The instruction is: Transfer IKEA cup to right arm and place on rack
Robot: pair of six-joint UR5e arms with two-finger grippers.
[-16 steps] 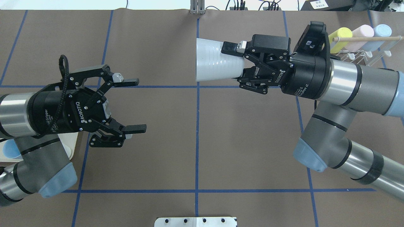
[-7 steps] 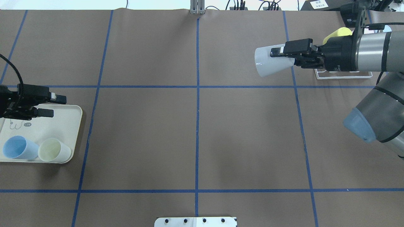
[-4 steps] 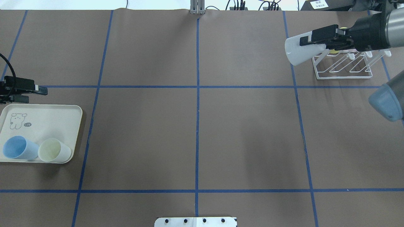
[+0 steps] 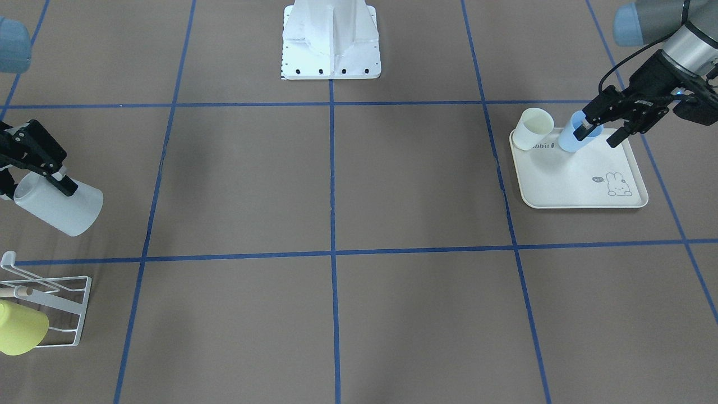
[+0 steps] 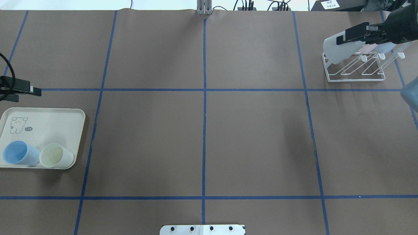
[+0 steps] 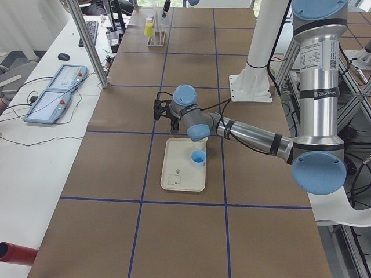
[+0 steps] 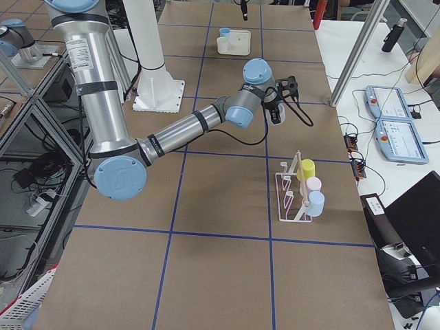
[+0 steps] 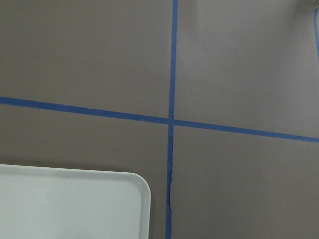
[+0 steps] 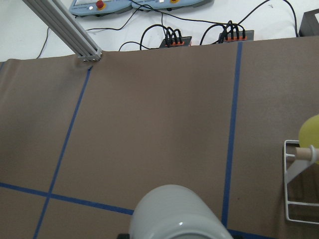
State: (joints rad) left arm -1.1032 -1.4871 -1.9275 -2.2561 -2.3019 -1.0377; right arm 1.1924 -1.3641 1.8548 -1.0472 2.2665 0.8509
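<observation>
**Left end effector [image 4: 600,134] idle, right end effector [image 5: 346,39] bringing the IKEA cup [image 5: 336,52] to the rack [image 5: 356,75]**

Left end effector hangs at the far end of the bench [image 5: 254,140] from the rack. Its fingers are spread and hold nothing. It is near the cream tray [image 5: 49,127], where a blue cup [image 5: 18,153] and a pale yellow cup [image 5: 55,156] sit. Right end effector is clamped on the white IKEA cup and holds it in the air at the rack's end that faces the middle of the bench. The cup's mouth points away from the wrist and tilts downward.

The cup looks like thin moulded plastic, so probably light, stiff and hard to break. It is also smooth and tapered, so a loose pinch could let it slide out. The present hold across the narrow base end seems the right one, since it leaves the mouth free to go over a rod.

In the overhead view the cup overlaps the rack's end and could pass for touching it. The front-facing view shows bare bench between cup and rack, so they are apart. The overhead view also hides most of what the rack carries. The right side view shows three cups on it: a yellow cup [image 7: 307,167], a pink cup [image 7: 313,184] and a light-blue cup [image 7: 316,201].
</observation>
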